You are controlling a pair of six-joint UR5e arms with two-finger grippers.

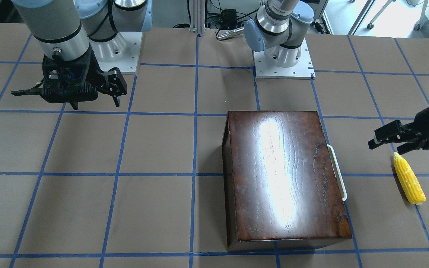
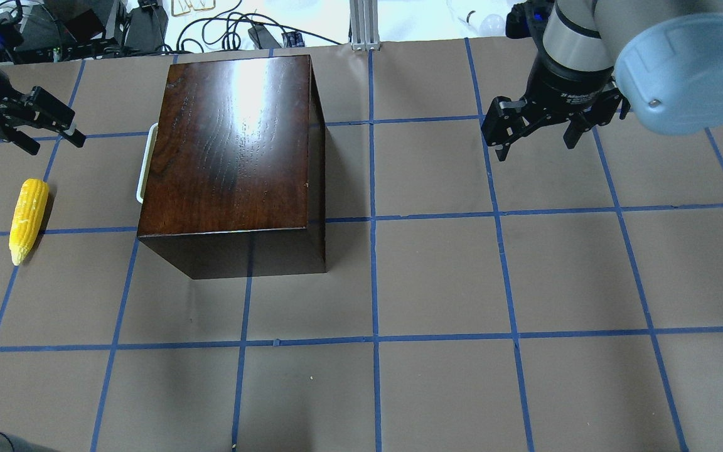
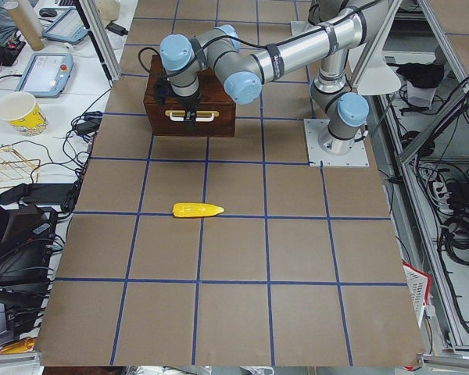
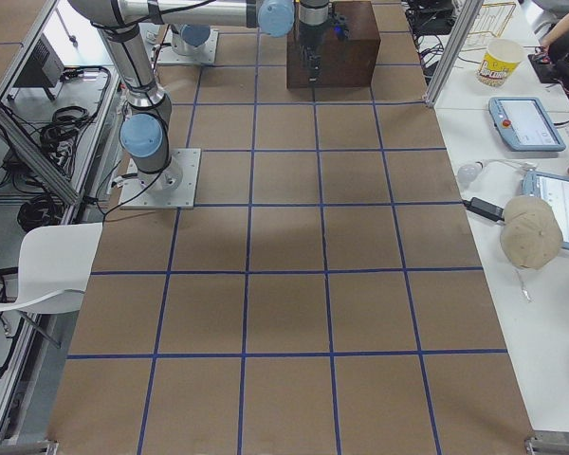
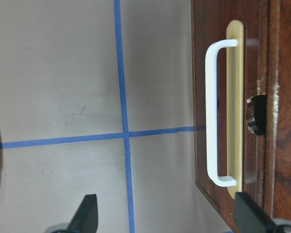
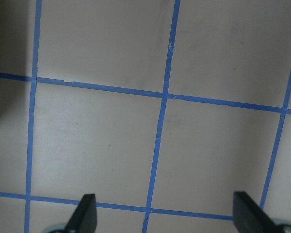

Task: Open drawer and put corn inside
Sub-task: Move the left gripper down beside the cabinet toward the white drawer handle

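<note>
The dark reddish-brown box (image 2: 230, 144) stands on the table with its drawer pushed in. Only the drawer's white bar handle (image 2: 144, 164) sticks out on the box's left side. In the left wrist view the handle (image 5: 214, 114) lies against the dark drawer front (image 5: 201, 73). The yellow corn (image 2: 27, 216) lies flat on the table left of the box, also shown in the front view (image 1: 409, 183). My left gripper (image 2: 55, 145) hangs open and empty above the table, beyond the corn and left of the handle. My right gripper (image 2: 537, 147) is open and empty, far right of the box.
Blue tape lines grid the brown table top (image 2: 437, 276). The arm bases (image 1: 283, 56) stand at the robot's side of the table. Cables and equipment (image 2: 148, 25) lie past the far edge. In the right-side view a side table (image 4: 531, 142) holds tablets and a cup.
</note>
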